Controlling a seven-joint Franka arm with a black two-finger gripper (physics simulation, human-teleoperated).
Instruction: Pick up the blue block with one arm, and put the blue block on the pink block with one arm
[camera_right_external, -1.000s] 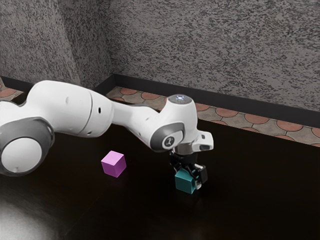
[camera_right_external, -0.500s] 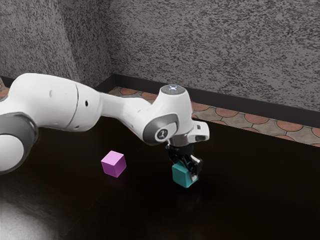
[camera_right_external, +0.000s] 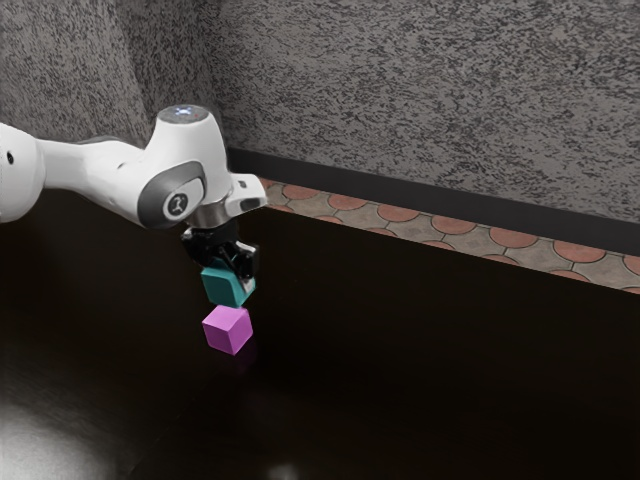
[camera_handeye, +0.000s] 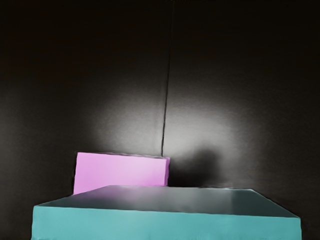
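Pick-up looks done: my gripper (camera_right_external: 224, 268) has its black fingers closed on the blue block (camera_right_external: 228, 288) from two sides, and the block hangs clear of the dark table (camera_right_external: 430, 360). It is toward the exterior view's left, directly above the pink block (camera_right_external: 227, 331), which rests on the table on the near side of the tiled strip (camera_right_external: 480, 235) along the far wall. The gap between the two blocks is very thin in the exterior view, and I can't tell for sure whether they touch; I read them as just apart. In the wrist view the blue block (camera_handeye: 165, 215) sits right under my hand and the pink block (camera_handeye: 122, 172) shows past its far edge, shifted a little to one side, so I judge the line-up close but maybe not centred. Carry seems finished or nearly so. Left to do: small correction if needed, lower until blue rests on pink, let go, pull the hand up. Placement not yet done, nothing released.
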